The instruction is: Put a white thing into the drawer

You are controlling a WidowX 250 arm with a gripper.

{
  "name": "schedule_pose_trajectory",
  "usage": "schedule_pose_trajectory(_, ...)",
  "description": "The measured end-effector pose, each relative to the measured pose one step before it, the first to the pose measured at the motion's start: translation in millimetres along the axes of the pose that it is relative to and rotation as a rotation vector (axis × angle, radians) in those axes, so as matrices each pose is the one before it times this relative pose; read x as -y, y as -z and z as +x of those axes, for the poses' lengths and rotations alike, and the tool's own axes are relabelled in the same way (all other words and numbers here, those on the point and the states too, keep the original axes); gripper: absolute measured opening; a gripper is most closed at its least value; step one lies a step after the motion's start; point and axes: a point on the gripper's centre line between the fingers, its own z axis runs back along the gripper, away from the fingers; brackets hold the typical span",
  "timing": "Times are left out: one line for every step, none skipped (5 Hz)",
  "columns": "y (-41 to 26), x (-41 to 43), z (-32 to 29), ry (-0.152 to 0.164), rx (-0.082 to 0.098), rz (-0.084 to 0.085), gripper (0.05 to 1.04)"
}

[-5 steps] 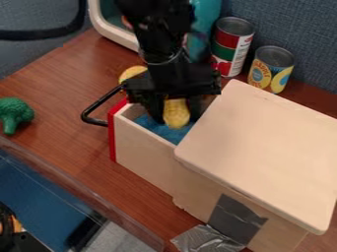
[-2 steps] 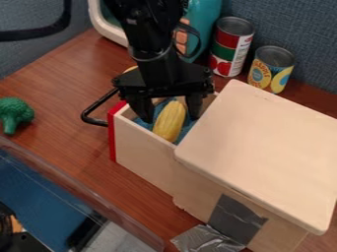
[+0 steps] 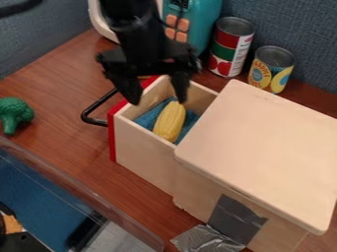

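- The box is the big thing, at 4 o'clock if the drawer is the middle of the clock and 12 is the top of the view
- The drawer pokes out of the box, pulled open, with its red front and black handle at 9 o'clock
- The gripper hangs over the 11 o'clock side of the drawer, its two fingers wide apart with nothing between them
- This is what just changed: a second ago the gripper was down in the drawer with the corn between its fingers, then it let go, and now it has gone up and off toward 11 o'clock
- The tall can stands at 1 o'clock and the short can at 2 o'clock, and neither has moved
- The broccoli sits at 9 o'clock, well apart from the drawer, same as before
- The corn is in the drawer, lying on the blue cloth, and it is yellow, not white like the task says
- If the corn is the thing they mean, I think the putting-in job is done, and the gripper only needs to get away without bumping the drawer's side
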Motion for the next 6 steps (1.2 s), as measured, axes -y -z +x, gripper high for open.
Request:
schedule_pose_trajectory(3.35,-13.15,-3.74,0.1124,-0.108,0.0233,0.999)
schedule_pose_trajectory(-6.24,-19.94,-2.23,0.0679,-0.076,0.0702,0.999)
schedule_pose_trajectory(-13.26,-22.91,1.57,0.0065,-0.012,0.0526,0.999)
schedule_pose_trajectory(-34.13,-26.03,5.95,-0.0151,0.0547,0.0616,0.999)
schedule_pose_trajectory(-22.08,-26.08,4.13,0.0104,0.0517,0.0488,0.999)
schedule_pose_trajectory(-1.37,-20.65,-1.48,0.0224,0.0251,-0.0116,0.999)
